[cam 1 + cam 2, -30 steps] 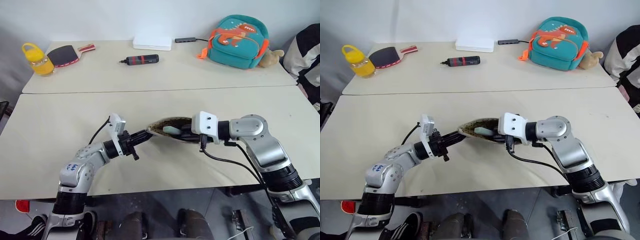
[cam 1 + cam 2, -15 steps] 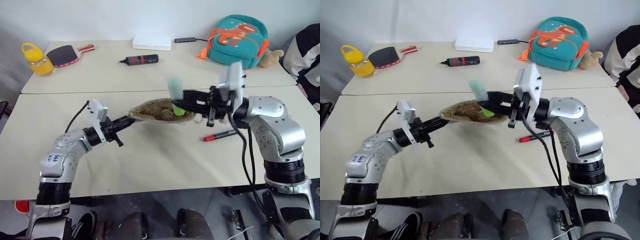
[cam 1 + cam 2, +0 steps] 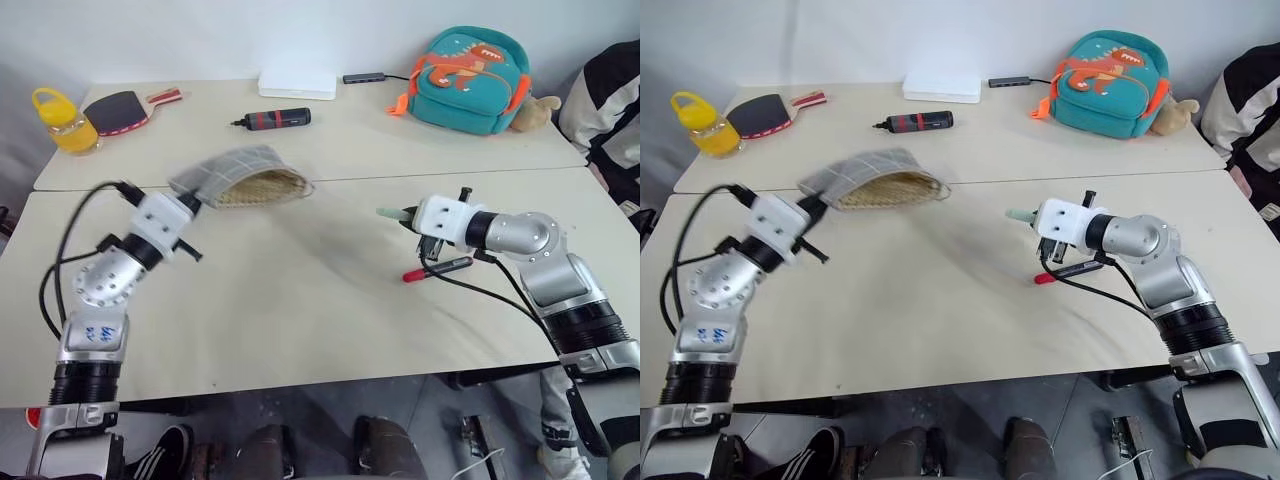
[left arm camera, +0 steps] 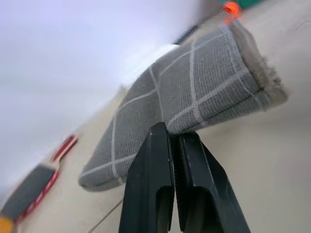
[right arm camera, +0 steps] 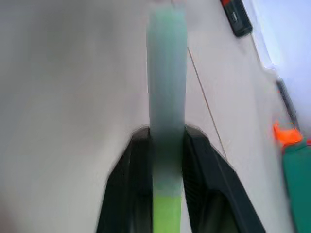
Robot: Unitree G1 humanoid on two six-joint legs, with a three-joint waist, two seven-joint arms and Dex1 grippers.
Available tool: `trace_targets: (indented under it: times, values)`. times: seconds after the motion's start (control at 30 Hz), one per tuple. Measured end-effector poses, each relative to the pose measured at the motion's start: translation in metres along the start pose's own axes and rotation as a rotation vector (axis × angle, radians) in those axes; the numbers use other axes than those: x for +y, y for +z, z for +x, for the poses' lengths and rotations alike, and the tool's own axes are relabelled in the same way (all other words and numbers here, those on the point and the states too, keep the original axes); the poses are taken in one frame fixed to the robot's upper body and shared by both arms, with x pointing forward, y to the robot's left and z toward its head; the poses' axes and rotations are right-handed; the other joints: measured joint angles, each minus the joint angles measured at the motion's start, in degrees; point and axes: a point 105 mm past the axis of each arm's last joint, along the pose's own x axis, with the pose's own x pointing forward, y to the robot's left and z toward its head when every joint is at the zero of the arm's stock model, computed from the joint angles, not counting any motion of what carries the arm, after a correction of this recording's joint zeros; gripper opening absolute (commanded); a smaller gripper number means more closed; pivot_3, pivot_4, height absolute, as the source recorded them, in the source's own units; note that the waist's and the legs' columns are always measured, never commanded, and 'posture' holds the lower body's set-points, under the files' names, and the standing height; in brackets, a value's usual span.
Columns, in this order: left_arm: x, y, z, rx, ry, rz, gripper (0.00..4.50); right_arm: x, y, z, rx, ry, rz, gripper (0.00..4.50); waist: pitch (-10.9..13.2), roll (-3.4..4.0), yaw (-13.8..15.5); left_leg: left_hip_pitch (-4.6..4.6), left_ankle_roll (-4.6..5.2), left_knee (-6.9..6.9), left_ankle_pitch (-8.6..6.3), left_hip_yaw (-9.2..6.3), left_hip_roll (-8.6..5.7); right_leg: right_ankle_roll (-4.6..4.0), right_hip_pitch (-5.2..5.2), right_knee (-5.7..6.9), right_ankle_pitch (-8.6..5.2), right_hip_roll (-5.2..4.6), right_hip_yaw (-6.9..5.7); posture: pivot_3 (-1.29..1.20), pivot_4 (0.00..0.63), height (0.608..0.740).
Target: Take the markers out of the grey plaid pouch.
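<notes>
The grey plaid pouch (image 3: pixel 240 177) hangs just above the table at the left, its tan-lined mouth facing right. My left gripper (image 3: pixel 186 206) is shut on the pouch's left end; in the left wrist view the fingers (image 4: pixel 155 160) pinch the fabric edge of the pouch (image 4: pixel 194 92). My right gripper (image 3: pixel 421 217) is shut on the light green marker (image 3: pixel 392 212), held level over the table's right half and well apart from the pouch. In the right wrist view the green marker (image 5: pixel 166 82) sticks out between the fingers. A red marker (image 3: pixel 436 268) lies on the table just below that gripper.
On the far table sit a teal dinosaur backpack (image 3: pixel 465 68), a black cylinder with a red band (image 3: pixel 275 119), a white box (image 3: pixel 297 84), a table-tennis paddle (image 3: pixel 118 108) and a yellow bottle (image 3: pixel 57 120). A person's striped sleeve (image 3: pixel 610 100) shows at the right edge.
My left gripper has swung the pouch away to the left and back. My right gripper has drawn the green marker out and carried it right. The red marker now lies on the table.
</notes>
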Motion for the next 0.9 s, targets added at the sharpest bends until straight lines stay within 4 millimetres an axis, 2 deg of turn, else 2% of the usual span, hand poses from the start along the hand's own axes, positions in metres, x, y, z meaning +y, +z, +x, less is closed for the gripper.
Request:
trace_targets:
  times: [0.03, 0.1, 0.2, 0.4, 0.5, 0.53, 0.67, 0.73, 0.8, 0.9]
  values:
    - [-0.013, -0.007, -0.003, 0.019, -0.022, -0.015, 0.0, 0.006, -0.006, 0.003, 0.018, 0.011, -0.025, 0.42, 0.0, 0.0, 0.0, -0.02, 0.0, 0.01, 0.0, -0.01, 0.01, 0.0, 0.0, 0.0, 0.0, 0.0, -0.01, 0.0, 0.15, 0.74]
    - [-0.028, -0.016, -0.007, 0.047, -0.039, -0.06, 0.53, 0.017, -0.011, 0.009, 0.019, 0.029, -0.033, 0.42, 0.0, 0.01, 0.1, -0.04, -0.01, 0.06, 0.01, -0.02, 0.07, 0.0, 0.0, 0.0, 0.0, 0.05, -0.01, 0.0, 0.15, 0.74]
    - [-0.03, -0.016, -0.008, 0.05, -0.046, -0.079, 1.31, 0.02, -0.006, 0.012, -0.02, 0.032, -0.018, 1.41, 0.0, 0.01, 0.2, 0.02, -0.01, 0.15, 0.03, -0.03, 0.09, -0.01, 0.11, 0.03, 0.0, 0.05, 0.0, 0.0, 0.15, 0.74]
    - [-0.033, -0.011, -0.016, 0.028, -0.082, -0.183, 3.29, 0.023, 0.001, 0.013, -0.083, 0.037, 0.031, 3.49, 0.0, 0.01, 0.4, 0.01, 0.01, 0.16, 0.03, -0.09, 0.09, -0.01, 0.08, 0.1, 0.0, 0.02, 0.0, 0.0, 0.15, 0.74]
    - [-0.032, -0.001, -0.026, -0.013, -0.11, -0.292, 4.25, 0.02, 0.004, 0.005, -0.144, 0.007, 0.167, 4.46, 0.0, 0.01, 0.5, -0.01, 0.01, 0.16, 0.03, -0.17, 0.09, -0.01, 0.11, 0.08, 0.0, 0.0, -0.04, 0.0, 0.15, 0.74]
    - [-0.032, 0.003, -0.03, -0.024, -0.125, -0.327, 4.48, 0.021, 0.006, 0.002, -0.166, 0.007, 0.217, 4.5, 0.0, 0.01, 0.5, -0.01, 0.01, 0.16, 0.03, -0.17, 0.09, -0.01, 0.12, 0.08, 0.0, 0.0, -0.04, 0.0, 0.15, 0.74]
    - [-0.03, 0.012, -0.058, -0.044, -0.165, -0.526, 4.48, 0.035, 0.014, -0.021, -0.269, 0.04, 0.439, 4.5, 0.0, 0.03, 0.5, 0.01, 0.01, 0.14, 0.01, -0.21, 0.12, -0.01, 0.13, 0.08, 0.0, 0.0, -0.03, 0.0, 0.15, 0.74]
    - [-0.025, 0.011, -0.068, -0.03, -0.148, -0.6, 4.48, 0.034, 0.021, -0.033, -0.331, 0.029, 0.563, 4.5, 0.0, 0.06, 0.5, 0.0, 0.01, 0.16, 0.01, -0.22, 0.13, -0.02, 0.15, 0.04, 0.0, 0.01, -0.02, 0.0, 0.15, 0.74]
    - [-0.019, 0.008, -0.078, -0.001, -0.126, -0.635, 4.48, 0.03, 0.03, -0.047, -0.392, 0.023, 0.658, 4.5, 0.0, 0.06, 0.6, 0.01, 0.02, 0.21, 0.0, -0.22, 0.12, -0.02, 0.19, 0.02, -0.01, 0.01, -0.02, 0.0, 0.15, 0.74]
    - [-0.011, -0.001, -0.089, 0.054, -0.081, -0.622, 4.48, 0.044, 0.032, -0.07, -0.412, 0.062, 0.733, 4.5, 0.0, 0.07, 1.2, 0.04, 0.08, 0.2, -0.05, -0.21, 0.1, -0.03, 0.23, -0.06, -0.01, 0.0, 0.0, 0.0, 0.15, 0.74]
